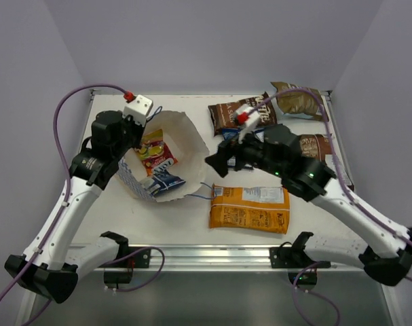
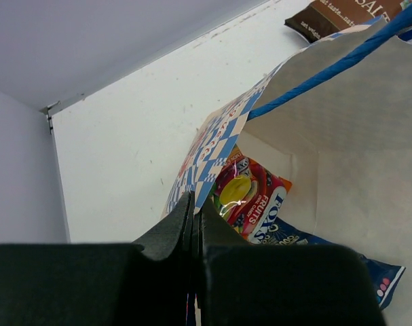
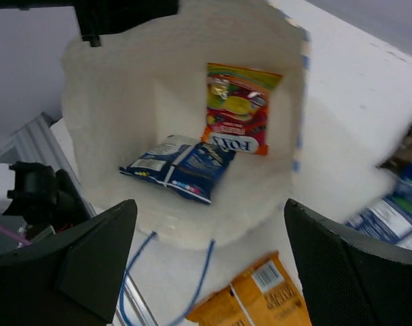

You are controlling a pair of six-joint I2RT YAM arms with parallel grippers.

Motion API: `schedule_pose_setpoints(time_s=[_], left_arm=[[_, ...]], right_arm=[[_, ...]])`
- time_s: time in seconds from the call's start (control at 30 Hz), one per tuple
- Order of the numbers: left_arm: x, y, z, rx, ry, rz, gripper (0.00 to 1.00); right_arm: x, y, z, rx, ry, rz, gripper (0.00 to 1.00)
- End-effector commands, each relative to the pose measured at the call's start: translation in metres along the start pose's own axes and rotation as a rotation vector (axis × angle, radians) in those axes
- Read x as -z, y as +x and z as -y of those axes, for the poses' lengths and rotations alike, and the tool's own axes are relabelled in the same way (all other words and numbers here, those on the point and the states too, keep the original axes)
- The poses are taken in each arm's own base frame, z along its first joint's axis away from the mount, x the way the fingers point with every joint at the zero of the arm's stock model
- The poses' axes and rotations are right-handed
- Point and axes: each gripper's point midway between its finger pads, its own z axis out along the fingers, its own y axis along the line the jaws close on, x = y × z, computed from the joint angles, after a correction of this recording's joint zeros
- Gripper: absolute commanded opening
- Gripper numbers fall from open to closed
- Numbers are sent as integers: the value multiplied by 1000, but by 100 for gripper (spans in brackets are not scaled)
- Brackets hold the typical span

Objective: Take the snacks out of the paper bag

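The paper bag stands tilted at centre left, its mouth open toward my right arm. Inside it lie the red-yellow packet and a blue packet; both also show in the right wrist view, red-yellow above blue. My left gripper is shut on the bag's checkered rim at its left side. My right gripper is open and empty just outside the bag's mouth. The orange bag lies on the table below my right gripper.
Three brown chip bags lie at the back right: one behind my right gripper, one in the far corner, one partly under my right arm. A blue packet lies right of the bag. Blue cord handles trail from the bag's mouth.
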Motion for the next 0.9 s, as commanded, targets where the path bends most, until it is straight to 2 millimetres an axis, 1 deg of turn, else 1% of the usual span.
schedule_pose_setpoints(time_s=[0.0, 0.03, 0.07, 0.1, 0.13, 0.17, 0.2, 0.23, 0.27, 0.3, 0.33, 0.37, 0.4, 0.43, 0.47, 0.5, 0.53, 0.57, 0.63, 0.67, 0.73, 0.77, 0.8, 0.83, 0.87], left_arm=[[12, -17, 9, 17, 42, 61, 0], [15, -21, 7, 19, 38, 71, 0], [16, -21, 7, 21, 35, 70, 0], [21, -24, 5, 23, 28, 81, 0], [24, -29, 3, 25, 24, 91, 0], [26, -30, 3, 25, 26, 92, 0], [30, -32, 3, 29, 27, 101, 0], [33, -35, 2, 34, 29, 108, 0], [35, -36, 4, 35, 40, 114, 0], [41, -39, 5, 37, 44, 129, 0], [43, -38, 6, 38, 53, 132, 0], [48, -41, 9, 39, 70, 155, 0], [50, -40, 9, 38, 73, 156, 0], [50, -37, 15, 34, 99, 158, 0], [54, -38, 18, 33, 113, 171, 0], [54, -36, 19, 33, 118, 171, 0], [52, -33, 20, 32, 120, 163, 0], [52, -32, 21, 35, 125, 162, 0], [50, -28, 25, 49, 141, 152, 0], [48, -28, 26, 55, 146, 150, 0], [43, -23, 30, 64, 159, 131, 0], [39, -20, 32, 67, 165, 118, 0], [37, -19, 33, 72, 166, 110, 0], [36, -18, 34, 73, 172, 106, 0], [34, -17, 35, 74, 174, 100, 0]], right_arm=[[-48, -16, -49, 153, -185, 38, 92], [-72, -9, -56, 140, -201, 6, 92], [-84, -7, -62, 130, -202, -1, 92], [-95, -4, -75, 118, -225, 1, 92], [-105, -4, -84, 81, -239, -2, 92], [-127, 17, -86, 63, -235, -57, 92], [-137, 21, -92, 13, -234, -53, 92], [-146, 35, -94, -10, -235, -72, 91], [-161, 56, -94, -35, -234, -110, 91], [-170, 62, -95, -89, -221, -107, 91], [-177, 78, -94, -113, -214, -125, 91], [-184, 88, -96, -124, -215, -138, 91], [-196, 114, -94, -140, -194, -191, 91], [-201, 126, -93, -140, -181, -216, 91], [-203, 144, -99, -134, -180, -263, 91], [-209, 170, -98, -129, -170, -323, 92], [-210, 178, -107, -128, -198, -354, 92], [-205, 197, -109, -125, -194, -429, 92], [-203, 213, -113, -164, -198, -477, 93], [-203, 213, -108, -179, -172, -467, 93], [-207, 202, -101, -199, -130, -408, 93], [-212, 196, -90, -192, -71, -374, 93], [-213, 193, -89, -193, -66, -365, 93], [-219, 183, -87, -185, -56, -341, 93], [-223, 185, -87, -181, -55, -349, 93]])
